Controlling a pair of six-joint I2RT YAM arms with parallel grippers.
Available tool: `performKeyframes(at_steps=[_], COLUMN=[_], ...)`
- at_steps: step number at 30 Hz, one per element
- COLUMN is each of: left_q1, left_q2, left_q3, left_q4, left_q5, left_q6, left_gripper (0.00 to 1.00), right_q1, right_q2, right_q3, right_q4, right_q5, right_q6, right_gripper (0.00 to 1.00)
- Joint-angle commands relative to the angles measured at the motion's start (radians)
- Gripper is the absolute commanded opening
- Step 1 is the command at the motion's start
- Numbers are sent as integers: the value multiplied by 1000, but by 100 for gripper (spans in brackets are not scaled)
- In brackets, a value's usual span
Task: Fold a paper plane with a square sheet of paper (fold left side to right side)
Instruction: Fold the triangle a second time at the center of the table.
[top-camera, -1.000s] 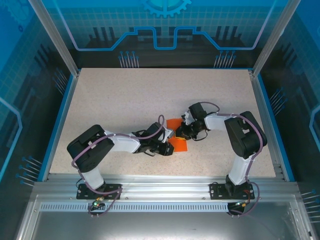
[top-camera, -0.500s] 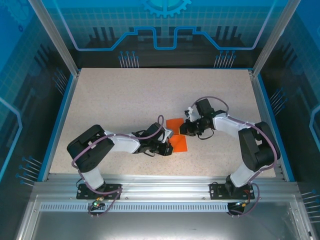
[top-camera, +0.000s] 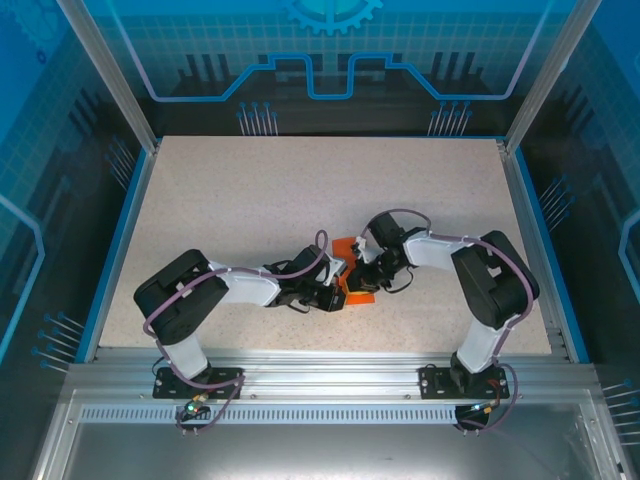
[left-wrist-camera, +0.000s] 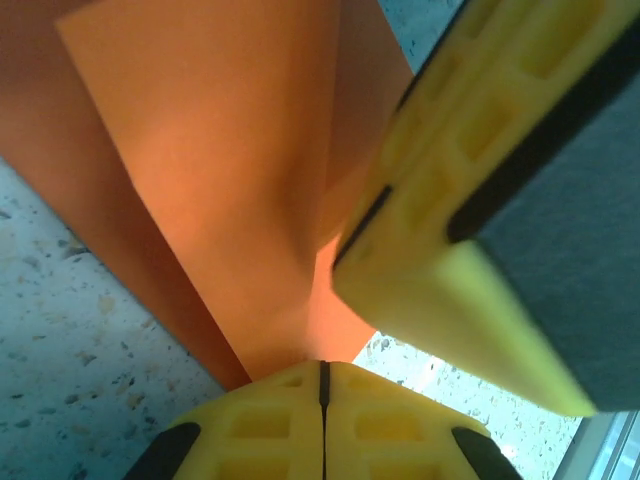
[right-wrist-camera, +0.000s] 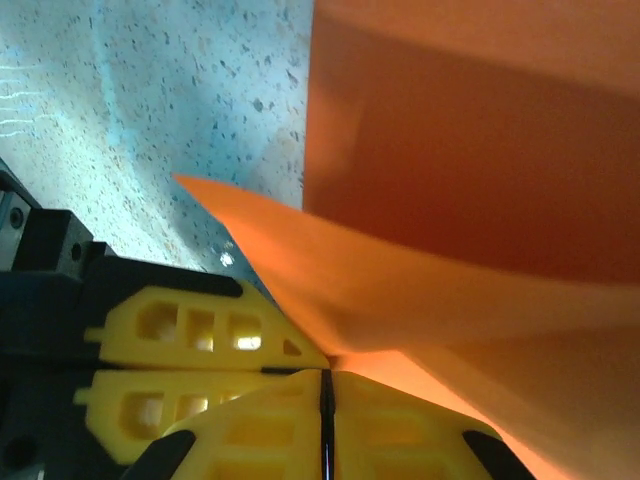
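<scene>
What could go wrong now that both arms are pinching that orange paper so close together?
1. The left tool and the right tool are both shut on the same paper; pulling apart might tear it.
2. The two tools sit very close together, so they could bump.
3. The paper bows up off the table, so the crease might land crooked.

— How does the sheet read on your feeds?
— For me the square sheet of paper (left-wrist-camera: 230, 180) is thin, matt, smooth orange.
— And the fingers?
— I see the left gripper (left-wrist-camera: 323, 372) and right gripper (right-wrist-camera: 323, 378) with yellow moulded plastic fingers (left-wrist-camera: 260, 425), faintly glossy, and matt grey pads (left-wrist-camera: 570, 230). The table (top-camera: 250, 200) looks speckled matt laminate, the rail (top-camera: 330, 375) brushed aluminium.
</scene>
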Motion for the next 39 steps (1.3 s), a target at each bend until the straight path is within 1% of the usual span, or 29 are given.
performKeyframes(at_steps=[1, 5, 9, 13, 24, 39], left_q1=[-3, -3, -3, -3, -3, -2], left_q2=[16, 17, 20, 21, 39, 48], left_q3=[-32, -30, -30, -29, -29, -36], left_q4=[-90, -91, -99, -103, -112, -103], left_q5=[-4, -7, -15, -28, -42, -38], left_q6=[5, 4, 5, 3, 0, -1], left_gripper=[7, 7, 6, 6, 4, 3], right_q1=[15, 17, 18, 18, 1, -134], right_q2=[28, 44, 71, 85, 120, 127], right_q3=[33, 51, 73, 58, 93, 138], right_q4=[-17, -22, -77, -80, -130, -182], right_q5=[-15, -7, 29, 38, 178, 227], right_q6=[-13, -13, -34, -39, -79, -145], right_gripper=[9, 9, 9, 9, 10, 10])
